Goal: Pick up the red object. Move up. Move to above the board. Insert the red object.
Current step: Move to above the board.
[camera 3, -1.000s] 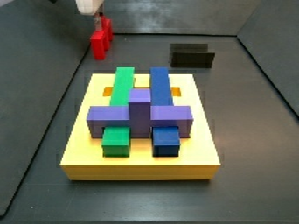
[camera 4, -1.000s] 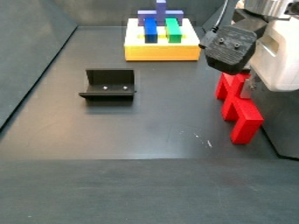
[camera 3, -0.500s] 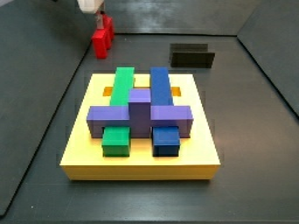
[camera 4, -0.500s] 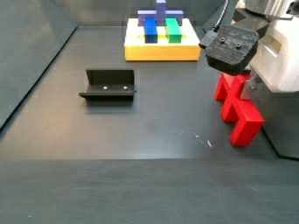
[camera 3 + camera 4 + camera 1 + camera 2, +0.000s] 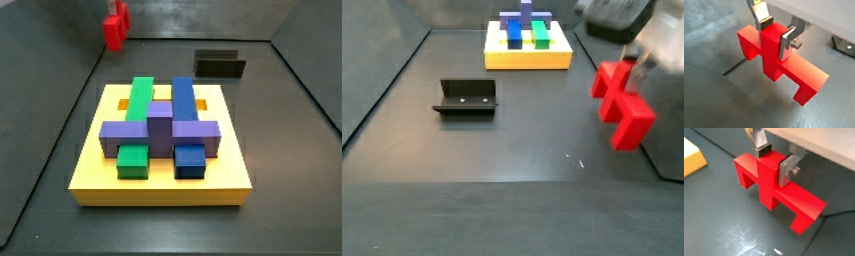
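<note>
Red piece lifted, ready to carry to the board.

Both wrist views: the pincer (image 5: 775, 31) pinches the one red object (image 5: 777, 60) by its middle prong, keeping it balanced. Side views: it hangs clear of the counter (image 5: 502, 150), well apart from the single board (image 5: 94, 165) bearing one green, one blue, one purple block.

The dark fixture (image 5: 466, 97) stands upright on the floor (image 5: 502, 180).
</note>
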Tool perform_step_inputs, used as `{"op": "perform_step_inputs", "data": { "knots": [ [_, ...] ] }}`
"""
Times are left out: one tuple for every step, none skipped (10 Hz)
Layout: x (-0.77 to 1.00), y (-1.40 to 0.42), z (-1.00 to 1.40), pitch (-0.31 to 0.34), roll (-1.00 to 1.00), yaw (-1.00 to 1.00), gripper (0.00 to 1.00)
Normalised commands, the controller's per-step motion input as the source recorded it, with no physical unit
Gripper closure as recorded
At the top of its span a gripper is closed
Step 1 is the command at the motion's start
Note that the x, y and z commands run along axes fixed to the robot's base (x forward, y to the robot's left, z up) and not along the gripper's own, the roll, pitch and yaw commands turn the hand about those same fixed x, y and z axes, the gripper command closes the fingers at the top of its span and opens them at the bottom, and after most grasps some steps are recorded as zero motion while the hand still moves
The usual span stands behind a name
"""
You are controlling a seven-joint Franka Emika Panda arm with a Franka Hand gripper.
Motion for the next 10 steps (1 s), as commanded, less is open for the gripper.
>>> {"op": "perform_step_inputs", "data": {
  "knots": [
    [0.0,0.0,1.4,0.0,0.0,0.0,1.0],
    [-0.02,-0.01,1.4,0.043,-0.02,-0.01,1.0],
    [-0.06,-0.03,1.4,0.048,-0.01,-0.01,1.0],
    [-0.03,-0.01,1.4,0.027,0.01,0.0,1.0],
    [0.06,0.01,1.4,0.064,-0.01,0.0,1.0],
    [0.07,0.01,0.74,0.121,-0.02,-0.01,1.0],
    [0.04,0.0,0.22,0.11,-0.02,0.0,1.0],
    [0.59,-1.4,0.13,0.053,0.0,1.0,1.0],
    [0.59,-1.4,0.13,0.055,0.0,1.0,1.0],
    [0.6,-1.4,0.13,0.062,0.0,1.0,1.0]
  ]
}}
